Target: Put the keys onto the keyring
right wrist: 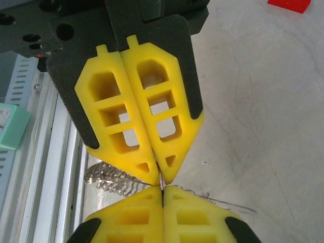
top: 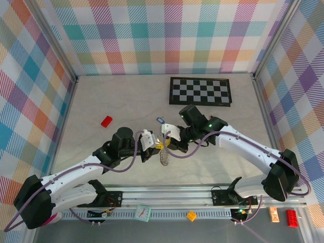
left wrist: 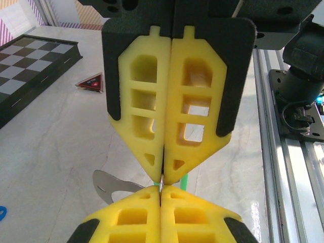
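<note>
Keyring [right wrist: 108, 177] hangs where my two tools meet tip to tip: left tool [left wrist: 160, 196] clamped on its wire, right tool [right wrist: 162, 192] pinched there too. Blue key [top: 160, 120] lies on the tabletop [top: 121, 101] just beyond.

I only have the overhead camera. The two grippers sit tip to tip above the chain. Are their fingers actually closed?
Observer: Yes. The wrist views show the left gripper and the right gripper both shut, tips pressed together on something thin and silvery.
Operator: Anything else in there?
Observer: A green tag peeks out just behind the tips in the left wrist view; who holds it, I cannot tell.
Operator: And from the right wrist?
Observer: The chain bunches just left of the tips and runs up into that pinch.
</note>
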You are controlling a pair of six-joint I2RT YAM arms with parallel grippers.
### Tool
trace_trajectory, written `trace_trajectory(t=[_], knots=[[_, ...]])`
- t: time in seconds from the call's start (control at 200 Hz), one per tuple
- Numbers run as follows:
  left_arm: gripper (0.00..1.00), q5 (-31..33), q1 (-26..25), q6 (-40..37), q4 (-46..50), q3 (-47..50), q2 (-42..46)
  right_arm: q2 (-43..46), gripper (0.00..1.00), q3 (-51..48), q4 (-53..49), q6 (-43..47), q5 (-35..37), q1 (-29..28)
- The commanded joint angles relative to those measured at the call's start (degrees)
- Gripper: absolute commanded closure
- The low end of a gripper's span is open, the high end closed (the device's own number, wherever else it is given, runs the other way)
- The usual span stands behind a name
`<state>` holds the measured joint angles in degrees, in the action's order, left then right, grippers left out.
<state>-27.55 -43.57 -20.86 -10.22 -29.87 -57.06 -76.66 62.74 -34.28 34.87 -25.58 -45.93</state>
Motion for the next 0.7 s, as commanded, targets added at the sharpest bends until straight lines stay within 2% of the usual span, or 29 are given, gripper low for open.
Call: trace_trajectory(t=[0.0,0.06,0.235,0.34,0.55,0.695], knots=[[1.00,1.1,0.2,0.6,-2.5,0.3,0.8,3.2,0.78,-2.2,4.0,-2.7,-0.9,-0.4],[1.00,1.8,0.2,2.6,-5.6,1.8,1.4,4.8,0.68,-4.5,6.0,-3.8,2.0,-0.3],[1.00,2.2,0.2,8.3,-13.4,5.3,2.1,9.4,0.65,-11.7,11.2,-4.8,9.6,-0.3],[1.00,2.2,0.2,10.1,-15.5,6.6,2.2,11.5,0.64,-14.5,14.7,-5.1,8.9,-0.3],[1.00,2.7,0.2,11.3,-16.6,6.9,2.0,9.7,0.64,-14.3,18.0,-7.0,4.5,-0.6],[1.00,3.2,0.2,11.8,-16.8,7.0,2.1,9.9,0.67,-14.7,18.9,-7.2,4.9,-1.0]])
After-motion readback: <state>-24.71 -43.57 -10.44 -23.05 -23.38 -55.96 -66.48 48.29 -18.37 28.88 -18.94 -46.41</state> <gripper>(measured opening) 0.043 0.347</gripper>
